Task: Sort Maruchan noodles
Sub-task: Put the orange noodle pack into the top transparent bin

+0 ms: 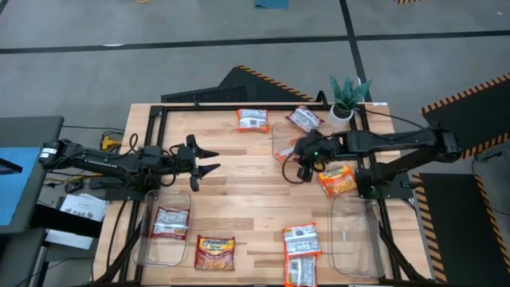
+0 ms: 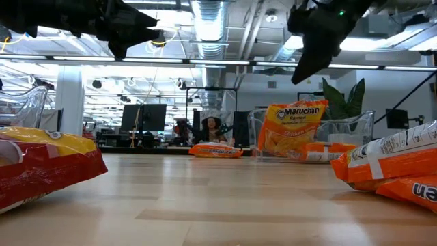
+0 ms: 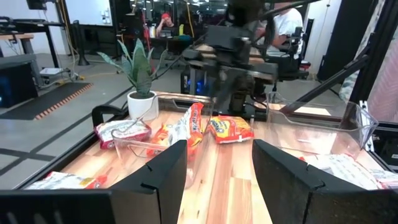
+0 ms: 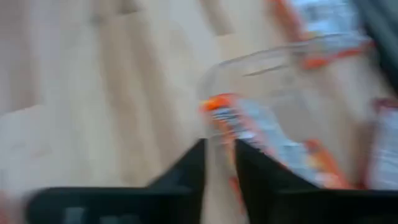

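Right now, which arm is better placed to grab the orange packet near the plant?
Probably the right. The right gripper hangs just beside the orange packet, at the bin near the plant. The left gripper, fingers open, sits across the table with bare wood between.

High view looks straight down; low view sits level at tabletop. Both wrist views look past their fingers, perhaps sharing the middle bin (image 1: 288,142).

Eight visible noodle packets (image 1: 215,252), three clear bins (image 1: 356,237), one potted plant (image 1: 347,97)
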